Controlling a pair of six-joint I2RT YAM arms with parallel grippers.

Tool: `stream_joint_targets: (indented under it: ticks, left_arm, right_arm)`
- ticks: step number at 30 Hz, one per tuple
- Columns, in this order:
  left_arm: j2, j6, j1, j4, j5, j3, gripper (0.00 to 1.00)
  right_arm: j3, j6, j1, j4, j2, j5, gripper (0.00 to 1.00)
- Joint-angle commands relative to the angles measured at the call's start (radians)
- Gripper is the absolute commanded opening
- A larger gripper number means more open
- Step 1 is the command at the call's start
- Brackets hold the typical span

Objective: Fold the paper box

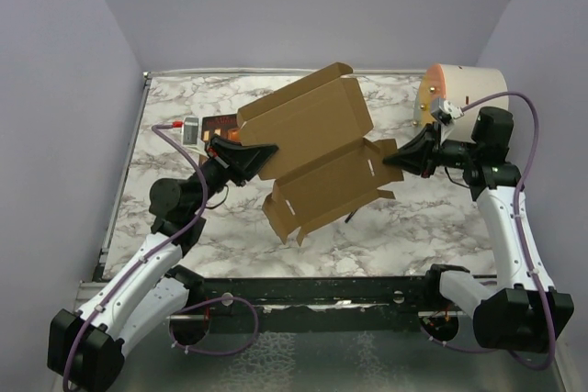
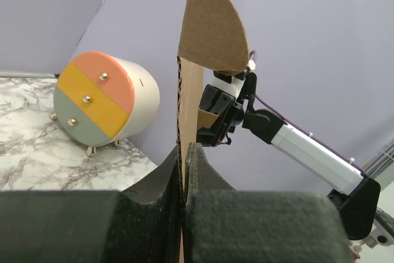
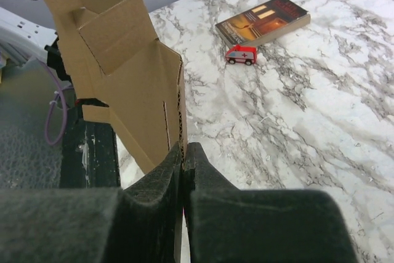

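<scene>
The paper box point(image 1: 317, 149) is up in the air over the marble table point(image 1: 432, 227), opened flat with its flaps spread, strung between 2 grippers. The left gripper point(image 1: 266, 151) is clamped tight on the left edge, and in the left wrist view the sheet rises edge-on from between its closed fingers. The right gripper point(image 1: 390, 161) is pinched hard on the opposite flap. A dark book point(image 3: 263, 20) and a red toy ambulance point(image 3: 241, 55) lie just beside each other on the table, with a cream cylinder point(image 1: 469, 89) at far right.
</scene>
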Motion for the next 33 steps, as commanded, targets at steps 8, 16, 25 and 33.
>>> stream_joint_targets:
  ticks: [8,16,25,33]
  left_arm:
    - [-0.088,0.124,-0.002,-0.150,-0.078,0.001,0.26]
    - [-0.092,0.282,0.000,-0.343,-0.029,0.110,0.46]
    - [-0.058,0.452,0.009,-0.551,0.104,0.284,0.57]
    - [-0.014,0.514,0.041,-0.685,0.171,0.398,0.55]
  right_arm:
    - [0.065,-0.005,-0.011,-0.028,-0.008,-0.037,0.01]
    - [0.112,-0.144,-0.012,-0.168,0.019,-0.052,0.01]
    - [0.183,-0.291,-0.012,-0.328,0.063,-0.028,0.01]
    - [0.202,-0.325,-0.012,-0.369,0.067,-0.019,0.01]
